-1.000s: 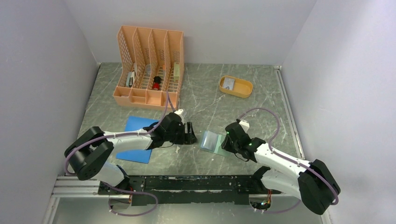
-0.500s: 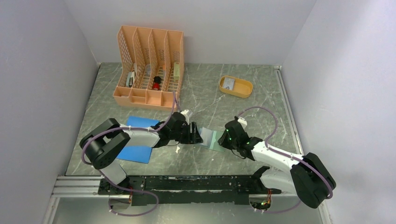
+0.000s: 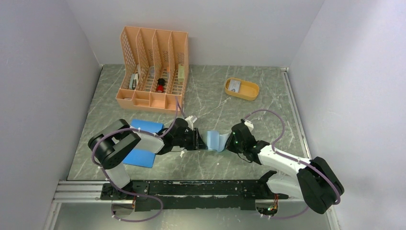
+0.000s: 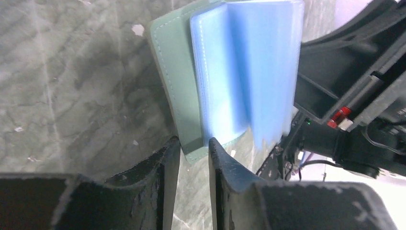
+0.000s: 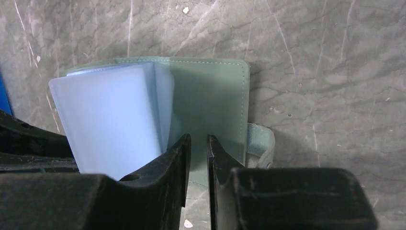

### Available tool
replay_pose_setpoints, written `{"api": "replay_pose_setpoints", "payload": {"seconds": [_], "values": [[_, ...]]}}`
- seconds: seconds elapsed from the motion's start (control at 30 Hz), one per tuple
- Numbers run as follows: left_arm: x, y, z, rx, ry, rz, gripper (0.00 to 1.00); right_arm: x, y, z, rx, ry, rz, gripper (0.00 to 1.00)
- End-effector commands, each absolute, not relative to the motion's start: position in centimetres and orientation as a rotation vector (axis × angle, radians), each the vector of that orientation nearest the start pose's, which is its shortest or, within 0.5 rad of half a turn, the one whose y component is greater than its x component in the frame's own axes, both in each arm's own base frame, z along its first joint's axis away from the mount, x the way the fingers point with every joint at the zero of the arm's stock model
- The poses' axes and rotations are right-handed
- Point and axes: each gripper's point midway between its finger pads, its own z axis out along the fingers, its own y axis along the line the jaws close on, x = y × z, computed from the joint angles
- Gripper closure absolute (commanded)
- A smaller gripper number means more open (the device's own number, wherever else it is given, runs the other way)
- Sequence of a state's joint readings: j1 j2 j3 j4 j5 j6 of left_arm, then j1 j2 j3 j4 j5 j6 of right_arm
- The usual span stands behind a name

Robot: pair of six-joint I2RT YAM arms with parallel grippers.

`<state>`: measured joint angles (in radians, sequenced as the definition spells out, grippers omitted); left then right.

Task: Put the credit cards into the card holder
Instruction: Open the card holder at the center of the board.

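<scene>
**Both arms on the wallet, mid-table**

Upper left in the overhead shot there's a peach file organizer (image 3: 154, 69) with a few bits in its slots. Just below it a flat blue pad (image 3: 143, 126) lies partly hidden under the left arm. Dead centre, the left gripper (image 4: 194, 143) has its jaws partly open, at a corner of the card holder (image 5: 210, 96). The holder is sage green and open on the grey marbled table (image 3: 210, 100), its pale blue-clear pockets fanned upright. The right gripper (image 5: 198, 139) is resting on the opposite cover, with the snap tab right beside it. Upper right, a yellow tray (image 3: 250, 92) holds one pale credit card (image 3: 233, 85).
</scene>
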<state>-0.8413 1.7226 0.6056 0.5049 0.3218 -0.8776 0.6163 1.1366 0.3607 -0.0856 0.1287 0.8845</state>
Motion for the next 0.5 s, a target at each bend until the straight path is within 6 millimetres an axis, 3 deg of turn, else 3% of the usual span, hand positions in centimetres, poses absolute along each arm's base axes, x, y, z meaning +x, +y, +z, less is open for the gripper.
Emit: {"api": "replay_pose_setpoints", "payload": {"seconds": [0.0, 0.33, 0.47], "values": [[19.2, -37.0, 5.9, 0.213, 2.337, -1.436, 0.68, 18.2, 14.2, -2.0, 0.371, 2.613, 0.387, 0.77], [19.1, -38.1, 8.5, 0.239, 2.236, -1.562, 0.56, 18.2, 14.3, -1.8, 0.365, 2.603, 0.406, 0.77], [19.3, -38.1, 8.4, 0.239, 2.246, -1.544, 0.55, 18.3, 14.3, -1.7, 0.361, 2.600, 0.408, 0.77]]}}
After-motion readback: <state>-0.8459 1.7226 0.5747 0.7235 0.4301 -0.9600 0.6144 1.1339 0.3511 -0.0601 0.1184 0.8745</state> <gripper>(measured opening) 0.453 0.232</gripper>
